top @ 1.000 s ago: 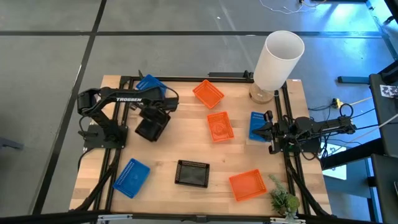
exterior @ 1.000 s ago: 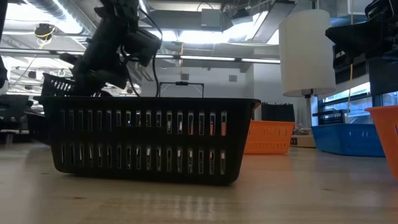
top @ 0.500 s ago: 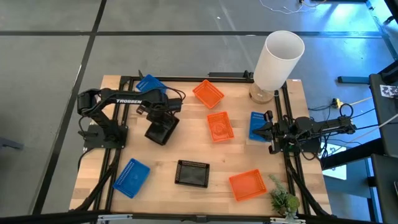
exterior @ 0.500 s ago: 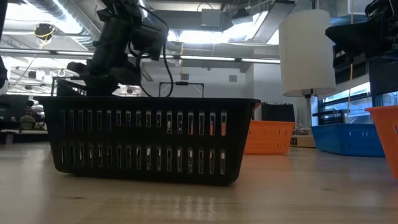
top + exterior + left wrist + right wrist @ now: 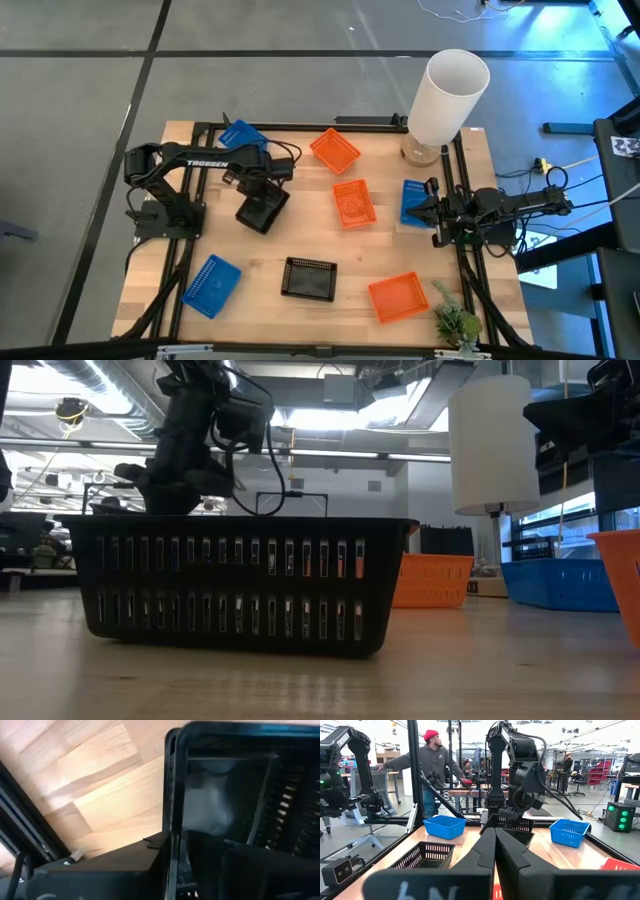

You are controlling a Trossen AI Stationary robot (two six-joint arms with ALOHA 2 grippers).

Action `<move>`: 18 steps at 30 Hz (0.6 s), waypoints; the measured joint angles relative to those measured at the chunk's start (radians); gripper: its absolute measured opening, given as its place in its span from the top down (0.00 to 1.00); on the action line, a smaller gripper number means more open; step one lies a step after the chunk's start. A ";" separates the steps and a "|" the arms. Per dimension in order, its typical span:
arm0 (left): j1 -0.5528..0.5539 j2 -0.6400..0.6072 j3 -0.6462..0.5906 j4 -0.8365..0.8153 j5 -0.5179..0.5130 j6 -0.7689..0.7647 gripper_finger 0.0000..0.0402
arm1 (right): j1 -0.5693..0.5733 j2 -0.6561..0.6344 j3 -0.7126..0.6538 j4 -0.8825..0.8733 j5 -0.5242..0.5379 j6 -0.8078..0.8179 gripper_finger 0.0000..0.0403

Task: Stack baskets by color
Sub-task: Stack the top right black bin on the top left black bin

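My left gripper (image 5: 259, 196) is at the table's left middle, on the wall of a black basket (image 5: 262, 214). In the left wrist view that basket's rim (image 5: 172, 795) runs straight ahead over the wooden top. A second black basket (image 5: 308, 279) sits near the front centre. Blue baskets lie at the back left (image 5: 243, 135), the front left (image 5: 211, 285) and the right edge (image 5: 413, 201). Orange baskets lie at the back centre (image 5: 334, 150), the middle (image 5: 353, 203) and the front right (image 5: 398, 298). My right gripper (image 5: 431, 210) waits shut beside the right blue basket.
A tall white cylinder (image 5: 446, 93) stands at the back right corner and a small green plant (image 5: 455, 323) at the front right corner. Black frame rails (image 5: 195, 190) run along both table sides. A person (image 5: 433, 762) stands beyond the table.
The left arm has carried the black basket to the right, toward the table's middle, and a little lower. The right arm has not moved.
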 joint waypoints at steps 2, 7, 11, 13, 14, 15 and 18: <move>0.000 0.000 0.000 0.000 0.010 0.000 0.84 | 0.000 0.000 0.000 0.003 0.000 0.000 0.98; -0.012 -0.023 0.050 -0.053 -0.006 -0.006 0.84 | 0.000 0.000 0.000 0.021 0.000 0.000 0.98; -0.014 -0.050 0.111 -0.106 -0.078 -0.006 0.83 | 0.000 0.000 0.000 0.030 0.000 0.000 0.98; -0.014 -0.064 0.126 -0.105 -0.089 -0.008 0.83 | 0.000 0.000 0.000 0.029 0.000 0.000 0.98; -0.014 -0.065 0.127 -0.099 -0.091 -0.007 0.83 | 0.000 0.000 0.000 0.030 0.000 0.000 0.98; -0.014 -0.064 0.127 -0.086 -0.092 -0.001 0.83 | 0.000 0.000 0.000 0.029 0.000 0.000 0.98; -0.015 -0.058 0.127 -0.073 -0.094 0.024 0.83 | 0.000 0.000 0.000 0.029 0.000 0.000 0.98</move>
